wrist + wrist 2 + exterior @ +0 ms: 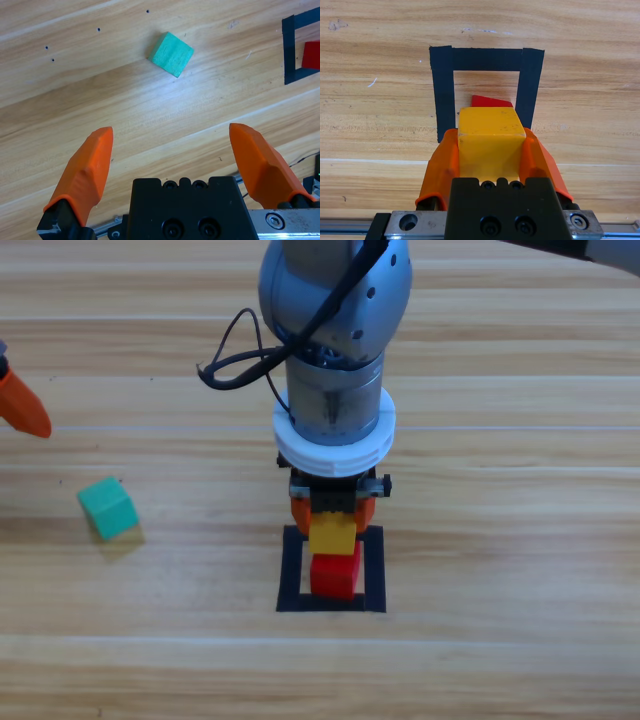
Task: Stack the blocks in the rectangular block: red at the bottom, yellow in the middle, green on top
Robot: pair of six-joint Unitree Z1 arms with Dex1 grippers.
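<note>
The red cube (335, 578) (492, 102) lies inside the black tape frame (291, 570) (485, 59). My right gripper (332, 520) (491, 135) reaches down at the table's middle, shut on the yellow cube (332, 533) (491, 142). It holds that cube over the red one, covering part of it. Whether the two cubes touch I cannot tell. The teal-green cube (108, 507) (171, 54) lies alone on the wood to the left. My left gripper (25, 410) (175, 132) waits at the left edge, open and empty, with the green cube well ahead of its jaws.
The left wrist view catches a corner of the tape frame (288, 50) with the red cube (311, 55) at its right edge. A black cable (235, 360) loops off the right arm above the table.
</note>
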